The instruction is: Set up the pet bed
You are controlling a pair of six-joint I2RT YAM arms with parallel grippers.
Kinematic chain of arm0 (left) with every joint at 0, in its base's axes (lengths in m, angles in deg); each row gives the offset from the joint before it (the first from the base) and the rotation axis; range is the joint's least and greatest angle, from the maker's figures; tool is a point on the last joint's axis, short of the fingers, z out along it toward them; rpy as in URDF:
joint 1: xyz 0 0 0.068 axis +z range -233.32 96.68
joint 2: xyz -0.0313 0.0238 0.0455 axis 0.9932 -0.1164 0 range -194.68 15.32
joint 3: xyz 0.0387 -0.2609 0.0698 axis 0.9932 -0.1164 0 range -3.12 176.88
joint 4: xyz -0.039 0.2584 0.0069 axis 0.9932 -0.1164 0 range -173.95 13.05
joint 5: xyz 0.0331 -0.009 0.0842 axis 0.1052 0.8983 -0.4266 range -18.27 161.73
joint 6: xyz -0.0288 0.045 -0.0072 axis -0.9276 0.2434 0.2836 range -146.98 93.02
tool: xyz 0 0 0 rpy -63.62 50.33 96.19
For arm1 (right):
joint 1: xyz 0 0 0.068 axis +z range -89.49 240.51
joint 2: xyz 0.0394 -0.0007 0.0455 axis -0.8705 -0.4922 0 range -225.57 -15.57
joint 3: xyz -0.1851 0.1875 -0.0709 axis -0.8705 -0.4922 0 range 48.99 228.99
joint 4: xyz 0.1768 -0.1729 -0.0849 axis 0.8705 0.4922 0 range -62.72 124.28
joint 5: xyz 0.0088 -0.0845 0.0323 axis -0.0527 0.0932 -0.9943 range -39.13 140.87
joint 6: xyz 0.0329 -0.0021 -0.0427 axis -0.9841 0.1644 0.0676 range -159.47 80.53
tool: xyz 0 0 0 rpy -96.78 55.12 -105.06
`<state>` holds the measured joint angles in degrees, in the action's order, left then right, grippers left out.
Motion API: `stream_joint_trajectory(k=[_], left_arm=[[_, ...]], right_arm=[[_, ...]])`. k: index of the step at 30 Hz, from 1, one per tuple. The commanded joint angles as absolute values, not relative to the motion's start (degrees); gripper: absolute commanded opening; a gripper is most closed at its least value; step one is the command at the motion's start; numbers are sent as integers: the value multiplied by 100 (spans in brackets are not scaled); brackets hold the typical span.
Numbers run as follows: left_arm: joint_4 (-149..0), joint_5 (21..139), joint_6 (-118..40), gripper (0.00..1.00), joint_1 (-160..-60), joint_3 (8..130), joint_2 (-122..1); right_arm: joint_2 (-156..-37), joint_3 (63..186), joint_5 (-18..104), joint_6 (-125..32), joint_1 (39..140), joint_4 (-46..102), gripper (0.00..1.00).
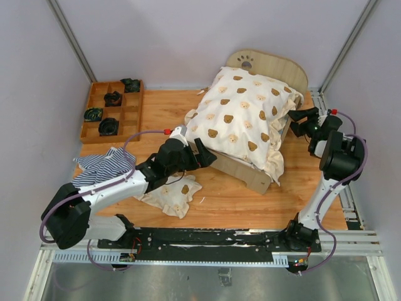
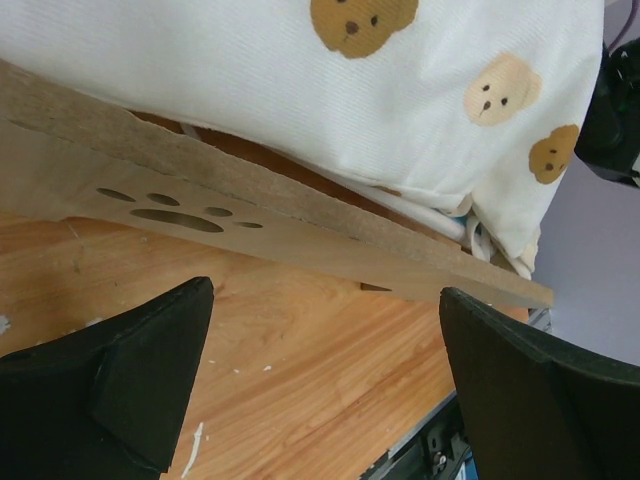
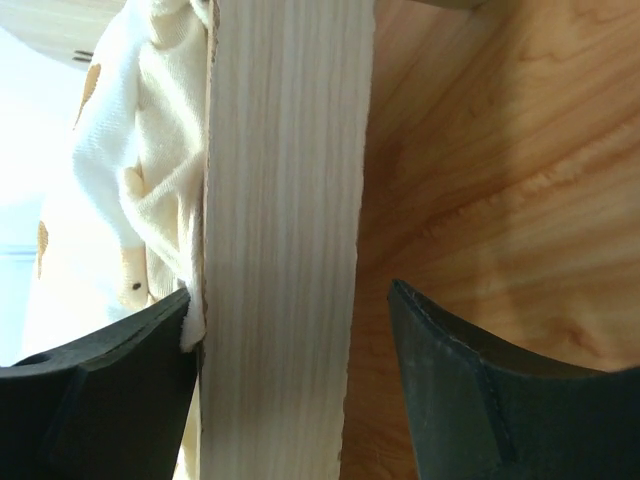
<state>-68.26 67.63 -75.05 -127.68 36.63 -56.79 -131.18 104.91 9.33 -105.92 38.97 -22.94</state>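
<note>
Left gripper (image 2: 325, 292) is spread wide, holding nothing, just short of a pet bed (image 2: 300, 238) board with a paw cutout. Right gripper (image 3: 290, 290) is likewise wide, its 2 fingers (image 3: 100, 400) straddling the bed's side rail without clamping it. Bed sits toward the far side of the table (image 1: 250, 200), covered by a bear-print quilt (image 1: 244, 113).

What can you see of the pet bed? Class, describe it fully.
The pet bed is a light plywood frame standing on the wooden table, set at an angle. Its arched headboard has a paw-print cutout, as does the low footboard. A cream bear-print quilt covers the top, hanging over the sides.
</note>
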Motion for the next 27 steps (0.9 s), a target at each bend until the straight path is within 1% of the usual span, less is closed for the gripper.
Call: stream_joint_trajectory(k=[1, 4, 8, 12, 16, 21, 27], left_arm=[[-6427, 6759, -7551, 99, -12908, 3820, -5754], [-6435, 6593, -7525, 99, -12920, 3849, -5868], [-6466, 6306, -7457, 99, -12915, 3885, -6064], [-6421, 6132, -7410, 99, -12920, 3882, -6272], [-6422, 6026, -7413, 99, -12919, 3873, -6479], [-6480, 5882, -7374, 98, -12918, 3865, -6598], [-6600, 5710, -7437, 97, -12918, 3585, -6197]], right_arm=[[-13838, 11001, 476, -11190, 3886, -3534, 71], [-14332, 11403, 157, -11561, 3883, -4257, 67], [-14709, 11824, 17, -12232, 3892, -5092, 50], [-14521, 11903, -107, -12056, 3922, -5059, 36], [-14141, 11751, -204, -11790, 3937, -4877, 34], [-13737, 11489, -247, -11790, 3935, -5067, 28], [-13297, 10939, -177, -12076, 3940, -5688, 22]])
